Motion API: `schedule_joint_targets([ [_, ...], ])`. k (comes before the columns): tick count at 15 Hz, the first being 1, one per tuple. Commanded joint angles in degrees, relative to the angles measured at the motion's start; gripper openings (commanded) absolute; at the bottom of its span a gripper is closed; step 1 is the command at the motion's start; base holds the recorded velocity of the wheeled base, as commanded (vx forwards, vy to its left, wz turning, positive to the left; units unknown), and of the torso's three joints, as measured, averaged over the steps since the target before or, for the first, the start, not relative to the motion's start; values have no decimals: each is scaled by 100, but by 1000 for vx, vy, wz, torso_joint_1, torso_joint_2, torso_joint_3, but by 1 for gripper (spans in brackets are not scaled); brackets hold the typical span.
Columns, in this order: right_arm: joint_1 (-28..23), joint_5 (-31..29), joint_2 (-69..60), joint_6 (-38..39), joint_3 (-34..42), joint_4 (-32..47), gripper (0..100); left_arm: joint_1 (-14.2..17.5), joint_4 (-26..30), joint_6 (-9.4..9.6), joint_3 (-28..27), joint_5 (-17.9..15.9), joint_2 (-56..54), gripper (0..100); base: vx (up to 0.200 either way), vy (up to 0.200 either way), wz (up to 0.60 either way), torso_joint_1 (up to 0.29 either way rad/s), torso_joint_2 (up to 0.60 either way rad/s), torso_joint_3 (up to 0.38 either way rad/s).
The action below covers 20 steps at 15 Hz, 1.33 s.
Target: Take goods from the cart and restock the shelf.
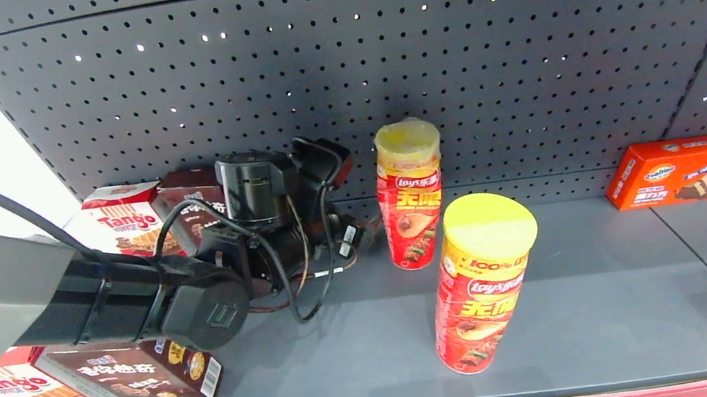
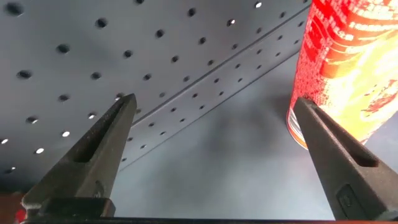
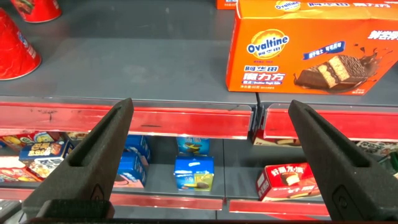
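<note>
The left gripper stands spread and empty beside the rear chip canister, likely light, stiff but crushable, and slick. It is best gripped mid-body. The right gripper is also spread.

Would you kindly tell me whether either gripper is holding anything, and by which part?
Nothing is held. The left gripper is open beside the rear chip can, not around it; the right gripper is open and empty.
</note>
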Motion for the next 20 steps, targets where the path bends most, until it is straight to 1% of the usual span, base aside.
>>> schedule_joint_targets([
  [1, 0, -2, 0, 2, 0, -2, 100, -24, 0, 1, -43, 1, 62, 100, 0, 0, 0, 0, 0, 0],
  [5, 0, -2, 8, 2, 0, -2, 100, -33, -18, 9, -52, 10, 71, 100, 0, 0, 0, 0, 0, 0],
  [7, 0, -2, 0, 2, 0, -2, 100, 28, -18, 45, -35, 1, -61, 100, 0, 0, 0, 0, 0, 0],
  [9, -9, -2, 0, 2, 0, -2, 100, 204, -18, 36, 27, 1, -456, 100, 0, 0, 0, 0, 0, 0],
  [10, 0, -2, 8, -7, 0, -2, 100, 213, -18, 36, 27, -7, -553, 100, 0, 0, 0, 0, 0, 0],
  [11, 0, -2, 8, -7, 0, -2, 100, 239, 0, 9, 36, 1, -931, 100, 0, 0, 0, 0, 0, 0],
  [13, 0, -2, 8, -7, 0, -2, 100, 169, -9, -26, 159, 19, -1494, 100, 0, 0, 0, 0, 0, 0],
  [14, 0, -2, 8, -7, 0, -2, 100, 107, -18, -96, 291, 72, -1810, 100, 0, 0, 0, 0, 0, 0],
  [15, 0, -2, 0, 2, 0, -2, 100, 20, -18, -175, 493, 160, -2161, 100, 0, 0, 0, 0, 0, 0],
  [16, 0, -2, 8, -7, 0, -2, 100, -16, -36, -298, 809, 142, -2566, 100, 0, 0, 0, 0, 0, 0],
  [17, -9, -2, 8, 2, 0, -2, 100, -24, -27, -298, 835, 142, -2610, 100, 0, 0, 0, 0, 0, 0],
  [18, 0, -2, 0, -7, 0, -2, 100, -33, -9, -289, 1732, 151, -3744, 100, 0, 0, 0, 0, 0, 0],
  [20, 0, -2, 8, -7, 0, -2, 100, -51, 123, -298, 2541, 168, -5088, 100, 0, 0, 0, 0, 0, 0],
])
